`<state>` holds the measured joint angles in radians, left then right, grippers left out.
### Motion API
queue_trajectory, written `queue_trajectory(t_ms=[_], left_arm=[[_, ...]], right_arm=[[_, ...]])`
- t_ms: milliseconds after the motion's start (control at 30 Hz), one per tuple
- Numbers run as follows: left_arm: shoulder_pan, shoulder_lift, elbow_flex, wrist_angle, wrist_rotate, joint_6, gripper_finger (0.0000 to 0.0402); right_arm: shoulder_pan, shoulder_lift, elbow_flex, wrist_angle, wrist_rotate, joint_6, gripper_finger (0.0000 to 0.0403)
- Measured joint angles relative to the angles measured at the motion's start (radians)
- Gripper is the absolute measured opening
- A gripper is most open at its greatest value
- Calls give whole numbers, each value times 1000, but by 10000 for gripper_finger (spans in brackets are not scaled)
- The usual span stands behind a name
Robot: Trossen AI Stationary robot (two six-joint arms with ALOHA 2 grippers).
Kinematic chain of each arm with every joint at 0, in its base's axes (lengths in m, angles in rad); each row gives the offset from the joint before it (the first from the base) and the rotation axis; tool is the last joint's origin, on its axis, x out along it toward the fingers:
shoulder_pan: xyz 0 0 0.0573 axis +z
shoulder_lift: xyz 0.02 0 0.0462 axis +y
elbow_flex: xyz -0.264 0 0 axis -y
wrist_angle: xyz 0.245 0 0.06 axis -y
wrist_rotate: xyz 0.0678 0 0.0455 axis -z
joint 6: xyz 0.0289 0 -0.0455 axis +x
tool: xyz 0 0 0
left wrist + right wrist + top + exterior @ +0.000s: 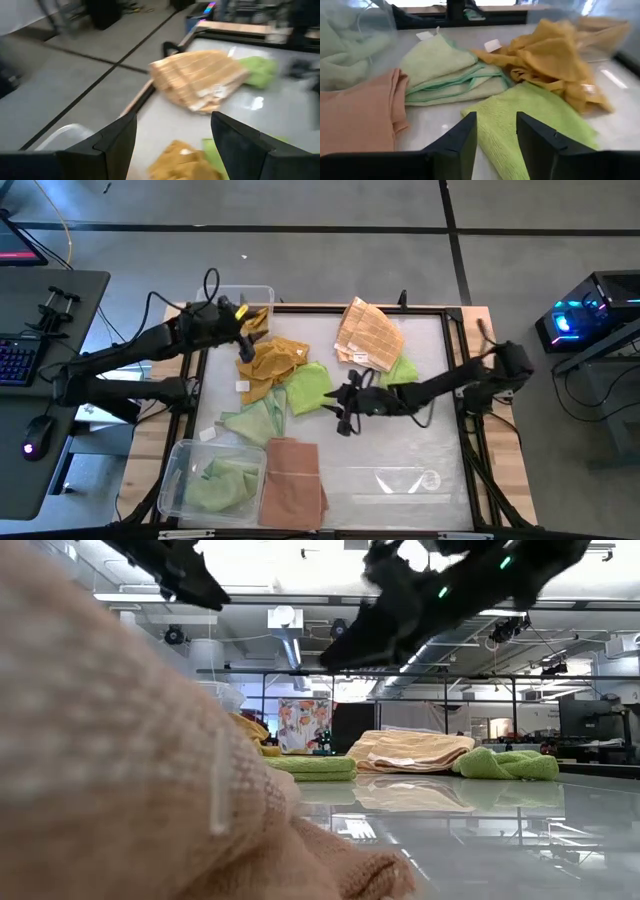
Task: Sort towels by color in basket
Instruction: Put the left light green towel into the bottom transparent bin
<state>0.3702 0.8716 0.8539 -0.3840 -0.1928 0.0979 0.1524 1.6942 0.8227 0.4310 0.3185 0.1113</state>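
Towels (285, 385) heaped mid-table: mustard, light green, salmon, plus a peach check one (367, 333) at the far edge. Left gripper (248, 320) poised over the mustard pile, fingers spread wide, empty. Right gripper (335, 402) beside a bright green towel (530, 117), fingers apart, nothing clamped.

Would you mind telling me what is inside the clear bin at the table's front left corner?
The clear bin holds crumpled light green towels. A salmon towel lies beside its right edge. Whatever lies beneath the green towels is covered and cannot be seen.
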Motion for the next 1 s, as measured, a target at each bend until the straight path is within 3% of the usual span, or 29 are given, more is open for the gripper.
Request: queue_trajectory(t_ms=[100,233,400,567,800,900,1000], left_arm=[[-88,-2,0,-3,0,6,243],[-218,-2,-9,-5,-9,41,243],[-374,-2,-22,-13,-184,-62,243],[-517,-2,-96,80,-304,-68,243],[-649,25,-272,388,-344,31,243],[-676,53,-329,543,-346,79,243],[-693,89,-364,641,-323,145,243]], right_arm=[[-75,91,24,45,-117,-16,177],[-146,211,107,5,-194,-28,211],[-180,326,226,-152,-237,-70,211],[-199,380,307,-254,-242,-71,164],[-181,369,313,-345,-188,-87,20],[-146,344,280,-334,-125,-90,20],[-102,290,175,-216,-68,-79,24]])
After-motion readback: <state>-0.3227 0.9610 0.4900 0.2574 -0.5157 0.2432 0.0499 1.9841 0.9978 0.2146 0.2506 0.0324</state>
